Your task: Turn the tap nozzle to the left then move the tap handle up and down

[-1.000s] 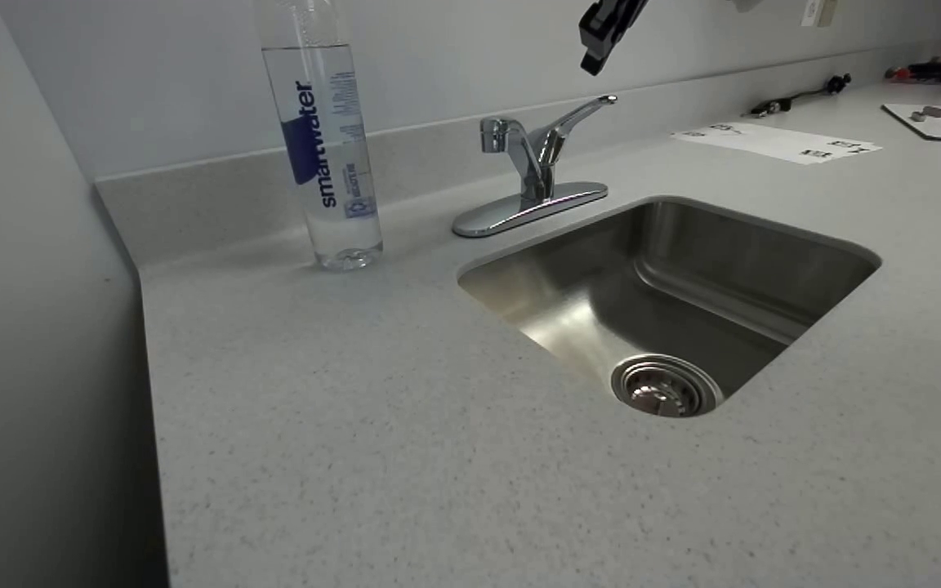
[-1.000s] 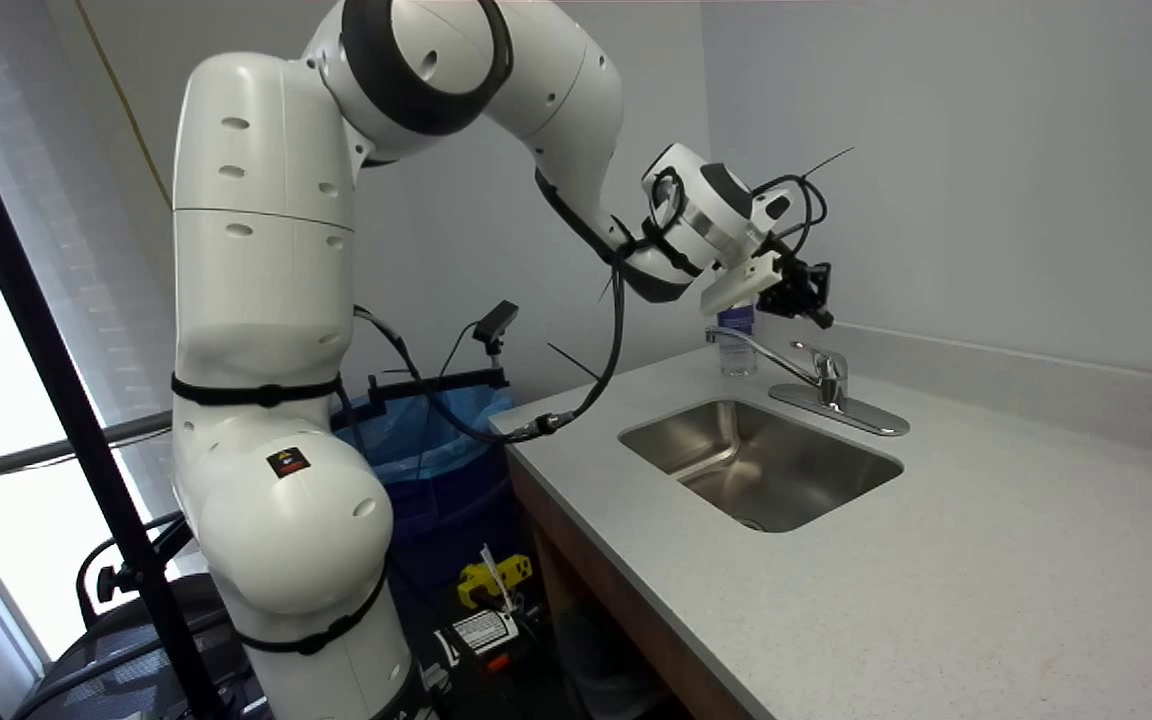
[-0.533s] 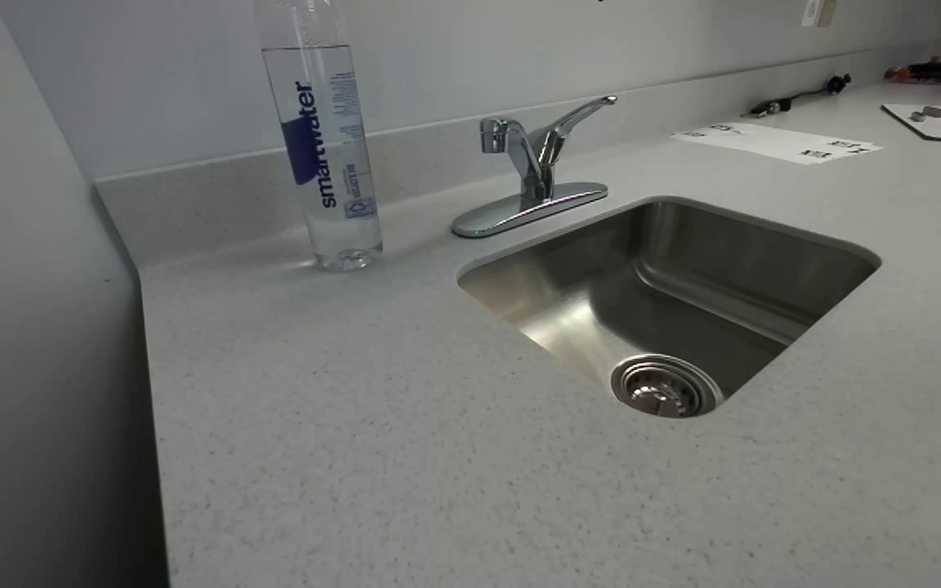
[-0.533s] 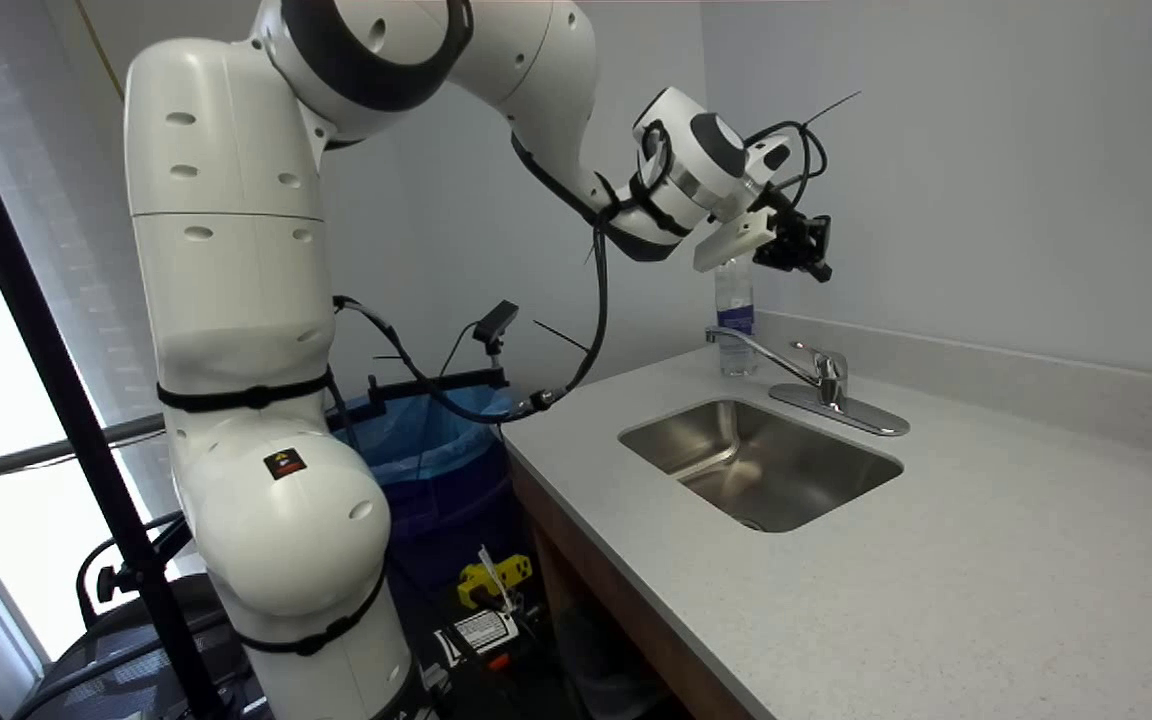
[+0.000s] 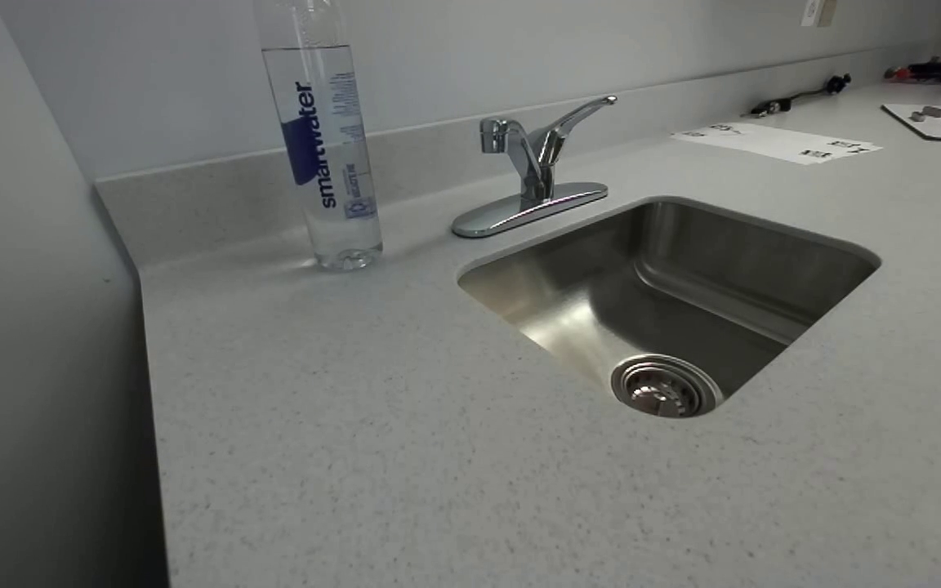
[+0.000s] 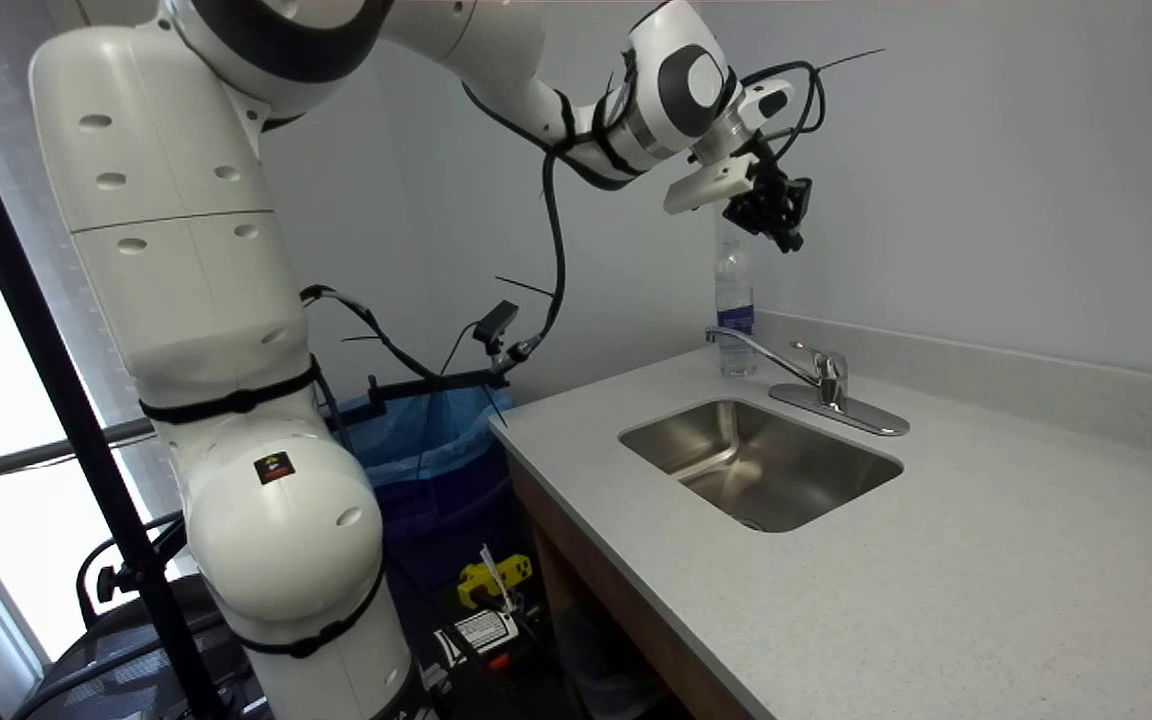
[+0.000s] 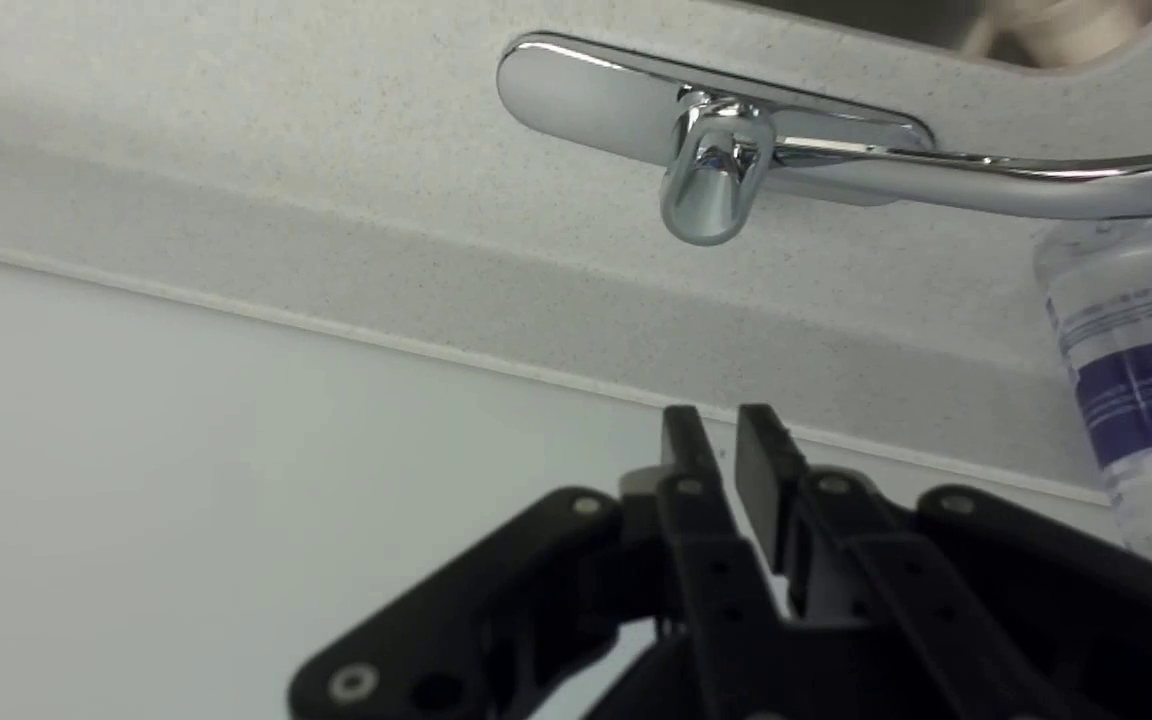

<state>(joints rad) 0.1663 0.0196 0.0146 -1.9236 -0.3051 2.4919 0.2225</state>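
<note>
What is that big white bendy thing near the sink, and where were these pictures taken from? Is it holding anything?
That's a robot arm, bending at joints like your elbow. At its end is a black gripper with two fingers. Two pictures, the exterior views, look on from outside. The wrist view is taken from the arm itself, so its fingers look big. On the counter, a water bottle stands upright and a paper sheet lies flat. By the sink is a tap, with a long nozzle and a short handle on top. Nothing is held: the fingers stand slightly apart with nothing between them, up in the air, not touching the tap.
</note>
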